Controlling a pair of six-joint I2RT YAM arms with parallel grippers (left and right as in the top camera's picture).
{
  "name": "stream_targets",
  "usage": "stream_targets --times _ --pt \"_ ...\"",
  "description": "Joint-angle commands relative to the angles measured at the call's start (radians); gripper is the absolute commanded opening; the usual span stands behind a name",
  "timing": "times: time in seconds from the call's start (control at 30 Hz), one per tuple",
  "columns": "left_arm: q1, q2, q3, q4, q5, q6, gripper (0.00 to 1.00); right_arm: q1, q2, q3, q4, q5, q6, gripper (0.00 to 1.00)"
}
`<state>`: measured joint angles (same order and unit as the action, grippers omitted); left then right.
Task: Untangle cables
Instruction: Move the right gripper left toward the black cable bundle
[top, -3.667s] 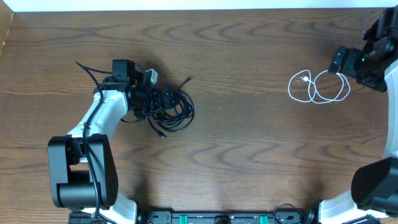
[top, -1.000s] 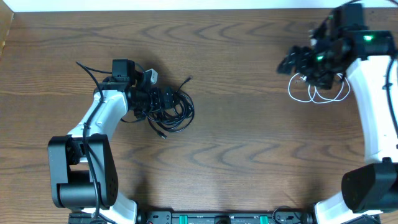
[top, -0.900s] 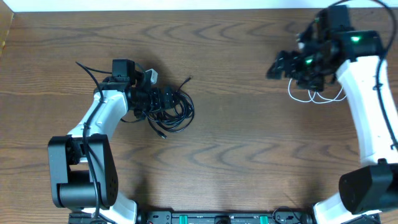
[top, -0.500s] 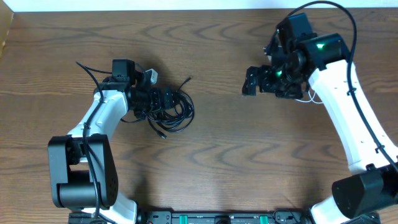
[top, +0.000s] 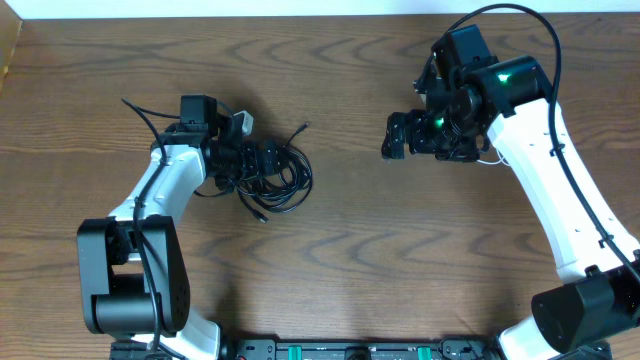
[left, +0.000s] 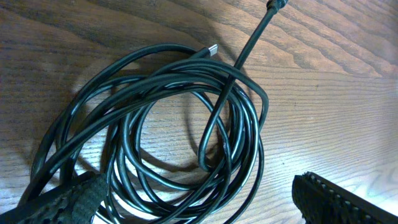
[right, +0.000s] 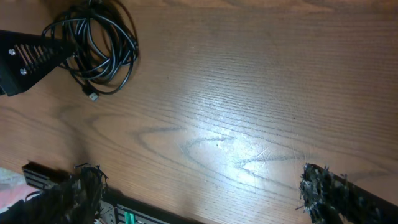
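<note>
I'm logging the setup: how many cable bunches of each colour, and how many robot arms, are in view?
Black cable bunch: 1
White cable, only a sliver showing beside the right arm: 1
Robot arms, the right arm and the left arm: 2
Total: 4

Bright, even light fell on the table (top: 350, 260) from above, and the overhead view showed barely a shadow. In the right wrist view a broad pale glare sat on the wood, below and to the right of the cables (right: 99, 43), and the corners were dim. The right gripper (right: 202, 183) was fuzzy and out of focus. In the left wrist view the cables were sharp, with a soft shadow at their left.
</note>
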<state>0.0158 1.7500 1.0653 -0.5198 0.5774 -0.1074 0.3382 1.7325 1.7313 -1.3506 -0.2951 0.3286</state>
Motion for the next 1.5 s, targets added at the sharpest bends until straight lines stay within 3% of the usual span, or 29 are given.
stream_targets --times 0.0,0.5,1.47 --pt "0.000 -0.014 -0.008 -0.002 -0.003 0.002 0.99 0.004 -0.012 0.006 0.003 -0.003 -0.008 0.99" --pt "0.000 -0.014 -0.008 -0.002 -0.003 0.002 0.99 0.003 -0.012 0.006 0.113 0.002 -0.016 0.99" --pt "0.000 -0.014 -0.008 -0.002 -0.003 0.002 0.99 0.003 -0.012 0.006 0.147 0.008 -0.016 0.99"
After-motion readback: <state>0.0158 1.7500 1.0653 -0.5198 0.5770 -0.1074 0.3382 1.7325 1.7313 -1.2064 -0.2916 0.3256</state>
